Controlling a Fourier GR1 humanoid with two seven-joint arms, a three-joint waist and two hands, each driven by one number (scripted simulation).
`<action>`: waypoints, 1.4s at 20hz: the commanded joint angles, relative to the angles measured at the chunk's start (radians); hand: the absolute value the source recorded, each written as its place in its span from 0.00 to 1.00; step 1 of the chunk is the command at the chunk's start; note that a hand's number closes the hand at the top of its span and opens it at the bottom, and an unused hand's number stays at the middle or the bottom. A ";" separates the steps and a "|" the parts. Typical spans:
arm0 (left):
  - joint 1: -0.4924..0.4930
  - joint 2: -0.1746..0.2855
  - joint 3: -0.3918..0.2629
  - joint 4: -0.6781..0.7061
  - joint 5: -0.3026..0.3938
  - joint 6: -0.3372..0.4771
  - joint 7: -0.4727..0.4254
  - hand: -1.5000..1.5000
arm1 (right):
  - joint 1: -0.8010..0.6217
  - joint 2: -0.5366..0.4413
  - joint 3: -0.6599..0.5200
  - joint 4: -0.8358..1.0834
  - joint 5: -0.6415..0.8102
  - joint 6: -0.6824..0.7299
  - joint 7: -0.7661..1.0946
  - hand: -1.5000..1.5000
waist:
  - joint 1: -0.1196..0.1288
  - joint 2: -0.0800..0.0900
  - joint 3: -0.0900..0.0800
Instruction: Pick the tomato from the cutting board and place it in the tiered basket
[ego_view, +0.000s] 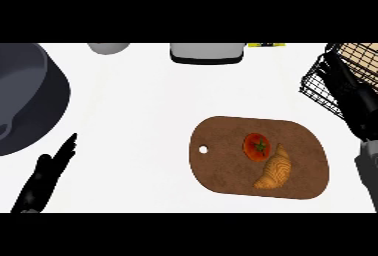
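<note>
A red tomato with a green stem lies on the brown cutting board, right of centre, touching a croissant. The black wire tiered basket stands at the far right edge. My right hand is raised in front of the basket, fingers straight, to the right of the tomato and apart from it, holding nothing. At the lower left, well away from the board, rests my left hand, open with its fingers extended.
A large dark pan or bowl fills the upper left. A grey appliance and a grey cup-like object sit at the back edge. White counter lies between the board and the left hand.
</note>
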 joint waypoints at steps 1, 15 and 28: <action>-0.005 -0.050 0.010 -0.016 -0.010 0.022 -0.010 0.50 | -0.013 -0.016 -0.061 0.023 -0.024 0.058 -0.104 1.00 | 0.010 0.003 0.018; -0.012 -0.288 -0.026 -0.010 -0.037 0.191 -0.121 0.50 | 0.143 0.114 -0.337 0.140 -0.243 0.131 -0.510 0.00 | 0.002 0.002 0.018; 0.023 -0.311 -0.012 0.040 -0.035 0.185 -0.178 0.50 | 0.319 -0.230 -0.080 -0.251 0.188 0.184 -0.170 0.00 | -0.006 -0.006 0.012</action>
